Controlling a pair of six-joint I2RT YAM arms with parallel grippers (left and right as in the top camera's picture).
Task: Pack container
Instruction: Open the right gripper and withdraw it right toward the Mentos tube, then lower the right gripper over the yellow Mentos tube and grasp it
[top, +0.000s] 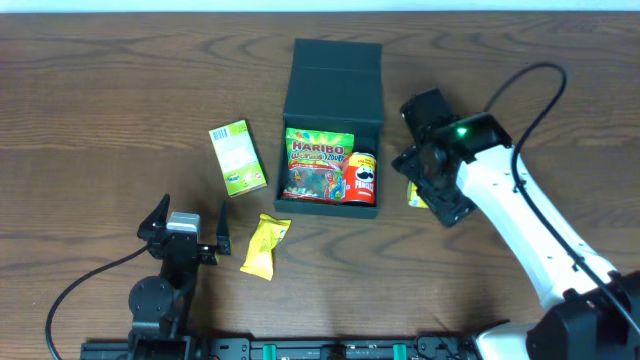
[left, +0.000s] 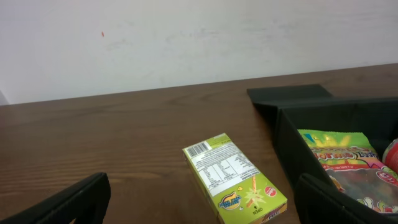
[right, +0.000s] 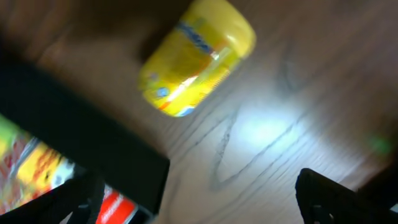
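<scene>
Progress: partly packed. The container (top: 333, 100) stands at mid-counter with its lid (top: 337, 55) folded back toward 12 o'clock. 2 items are inside it: a gummy bag (top: 318, 162) on the 9 o'clock side and a red crisp can (top: 361, 178) touching it on the 3 o'clock side.

3 items lie outside on the counter (top: 120, 90):
- a light-green carton (top: 237, 157) just beside the container's wall, at its 9 o'clock
- a yellow sachet (top: 265, 245) at its 7 o'clock, clear of the box
- a yellow pack (right: 196, 59) near its front right corner, at 4 o'clock

Judgement: these 3 are left to load, then the lid is to be closed.

Right pincer (top: 428, 185): fingers spread, nothing between them. It hovers over the yellow pack without touching it, as far as the wrist view shows. The container is at its 9 o'clock, just beside it, with the box wall showing at the edge of that view.

Left pincer (top: 190, 228): spread and empty, raised near the front edge. The container is at its 2 o'clock, well apart, with the carton between them.
</scene>
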